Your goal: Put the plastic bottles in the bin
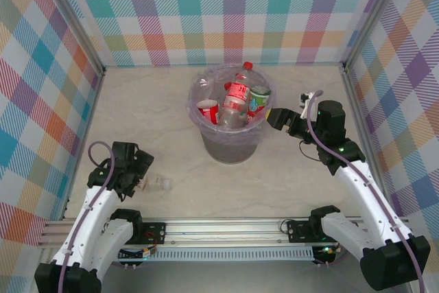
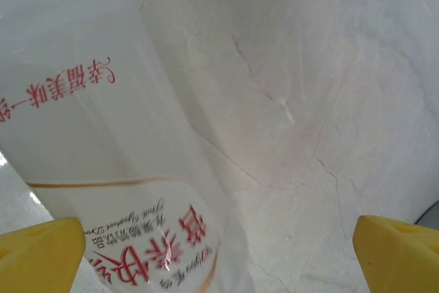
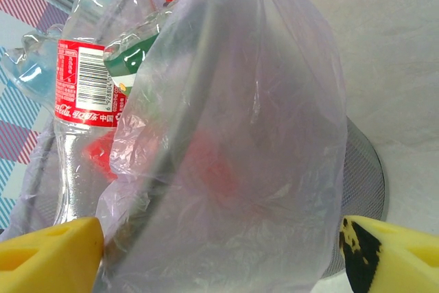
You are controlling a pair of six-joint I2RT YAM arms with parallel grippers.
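A clear plastic bottle lies on the table at the near left. In the left wrist view it is a white-labelled bottle with red print, lying close to the left fingertip. My left gripper is open over it, touching nothing. The bin stands mid-table, a grey mesh bucket with a lavender bag. It holds a red-labelled bottle, a green-labelled one and a red one. My right gripper is open at the bin's right rim, the bag's edge between its fingers.
Checked walls close the table on three sides, with metal posts at the corners. A rail with both arm bases runs along the near edge. Bare table lies behind the bin and between the bin and the rail.
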